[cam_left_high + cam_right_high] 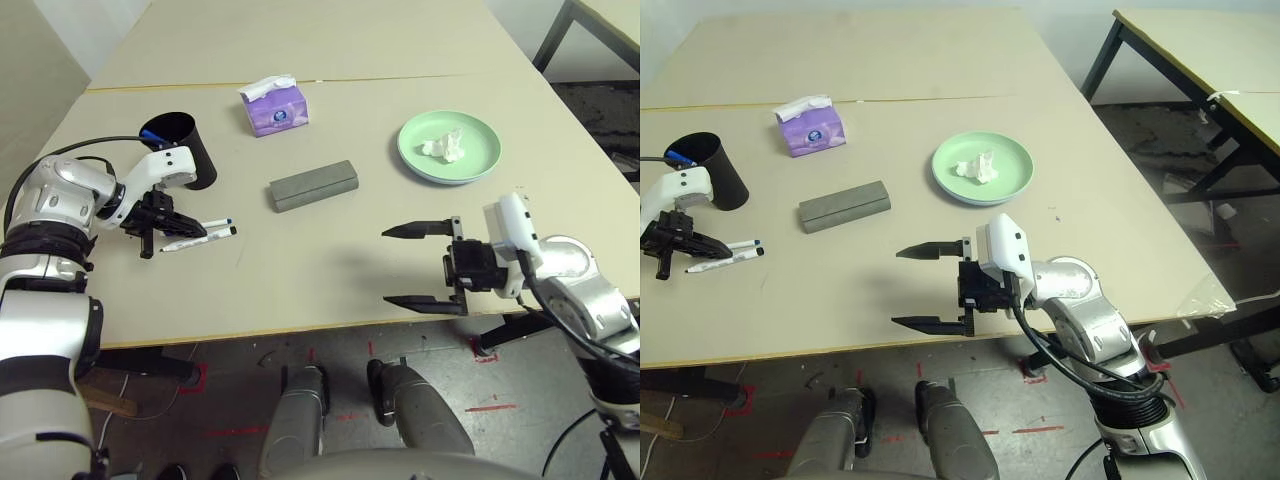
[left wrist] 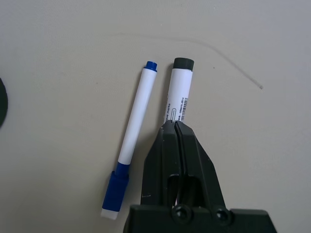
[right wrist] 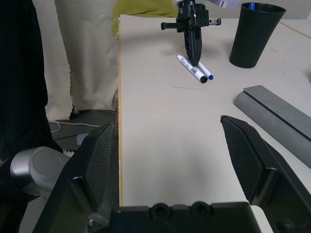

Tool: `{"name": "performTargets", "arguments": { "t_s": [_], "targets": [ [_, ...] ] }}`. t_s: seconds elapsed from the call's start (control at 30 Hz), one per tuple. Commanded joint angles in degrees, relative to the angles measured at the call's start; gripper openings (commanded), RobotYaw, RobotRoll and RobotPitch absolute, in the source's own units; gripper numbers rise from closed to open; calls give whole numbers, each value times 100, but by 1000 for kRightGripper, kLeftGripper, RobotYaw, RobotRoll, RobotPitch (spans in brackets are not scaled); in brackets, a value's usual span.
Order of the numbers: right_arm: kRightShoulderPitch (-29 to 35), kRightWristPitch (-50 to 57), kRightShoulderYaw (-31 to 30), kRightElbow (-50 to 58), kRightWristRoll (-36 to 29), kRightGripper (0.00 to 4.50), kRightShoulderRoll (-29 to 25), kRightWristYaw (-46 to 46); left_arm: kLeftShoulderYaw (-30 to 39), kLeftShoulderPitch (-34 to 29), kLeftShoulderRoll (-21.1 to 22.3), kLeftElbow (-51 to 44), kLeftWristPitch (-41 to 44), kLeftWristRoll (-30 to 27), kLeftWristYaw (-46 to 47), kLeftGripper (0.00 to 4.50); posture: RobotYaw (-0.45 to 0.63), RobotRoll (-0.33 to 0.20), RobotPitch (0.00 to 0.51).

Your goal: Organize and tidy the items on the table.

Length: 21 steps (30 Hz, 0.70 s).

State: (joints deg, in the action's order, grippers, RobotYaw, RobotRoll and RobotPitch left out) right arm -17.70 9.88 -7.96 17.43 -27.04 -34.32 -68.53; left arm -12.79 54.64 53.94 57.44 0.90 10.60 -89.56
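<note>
The left claw (image 2: 176, 127) is shut empty over the black-capped marker (image 2: 179, 94), apparently not yet lifted; the blue one (image 2: 133, 131), case (image 1: 313, 185) and tissue (image 1: 444, 146) wait; the right claw (image 1: 415, 266) is spread.

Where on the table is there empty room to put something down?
Bare table lies between the grey case and the near edge, and behind the tissue box. It is crowded near the black cup and two markers.
</note>
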Motion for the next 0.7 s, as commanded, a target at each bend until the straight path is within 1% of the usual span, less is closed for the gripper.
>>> {"name": "performTargets", "arguments": {
  "t_s": [0.03, 0.1, 0.43, 0.7],
  "targets": [
    [16, -47, -80, 14, 41, 4500, 19, -7, -8, -122, 17, -57, 3, 15, 2, 463, -157, 0, 187],
    [21, -50, -80, 15, 54, 4500, 26, -8, -17, -157, 18, -90, 23, 15, -23, 998, -160, 0, 187],
    [47, -63, -60, 29, 94, 4500, 6, -14, -4, -244, 15, -197, 69, 6, -45, 4487, -163, 0, 183],
    [10, -50, -49, 37, 86, 4500, 30, 21, -6, -379, 3, -311, 86, -15, -50, 4487, -165, 0, 183]
  ]
}}
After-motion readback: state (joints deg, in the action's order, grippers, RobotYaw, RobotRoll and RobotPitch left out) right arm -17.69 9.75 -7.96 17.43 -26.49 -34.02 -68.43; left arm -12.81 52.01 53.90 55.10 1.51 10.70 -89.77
